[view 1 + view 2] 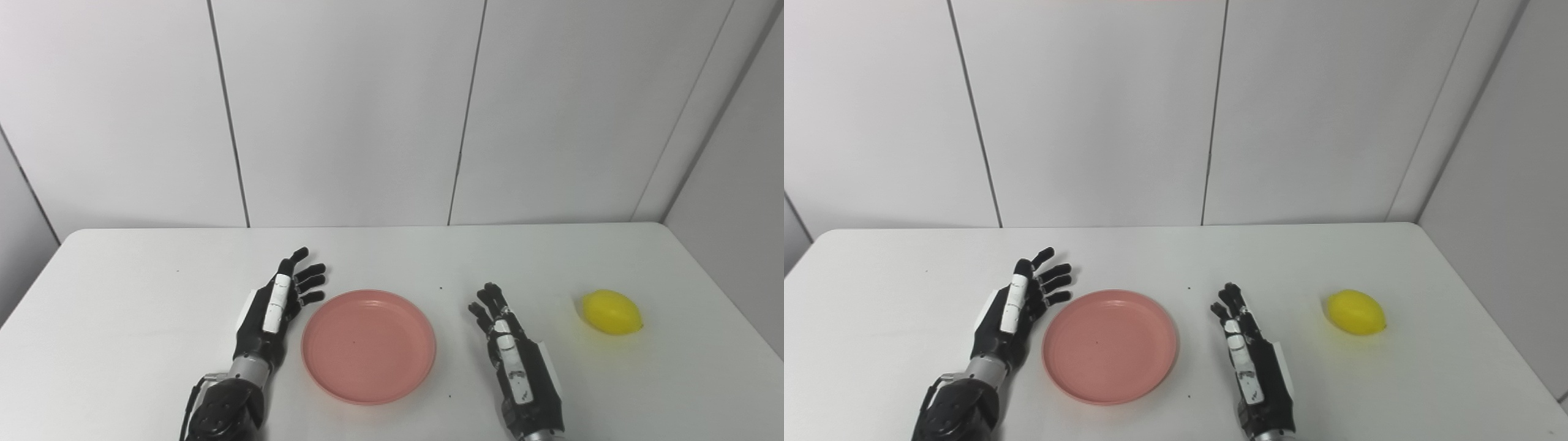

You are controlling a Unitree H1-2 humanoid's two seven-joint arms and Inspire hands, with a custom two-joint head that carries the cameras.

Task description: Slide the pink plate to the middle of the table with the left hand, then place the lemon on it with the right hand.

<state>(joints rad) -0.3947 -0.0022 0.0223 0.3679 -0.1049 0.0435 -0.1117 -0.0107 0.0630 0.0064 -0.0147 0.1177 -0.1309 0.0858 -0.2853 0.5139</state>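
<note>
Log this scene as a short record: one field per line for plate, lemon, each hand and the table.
pink plate: empty, flat on the table between the two hands
lemon: on the table, right of the right hand, untouched
left hand: open, fingers spread, just beside the plate's left rim
right hand: open, holding nothing, between plate and lemon
table: white

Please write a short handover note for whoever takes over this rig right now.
Left hand: open, holding nothing, beside the left rim of the pink plate.
Right hand: open, holding nothing, between the plate and the lemon.
Plate: empty, about mid-table toward the near side.
Lemon: on the table, at the right, apart from the right hand.
Done: the plate slide looks finished.
Left: right hand grasps the lemon and puts it on the plate.
</note>
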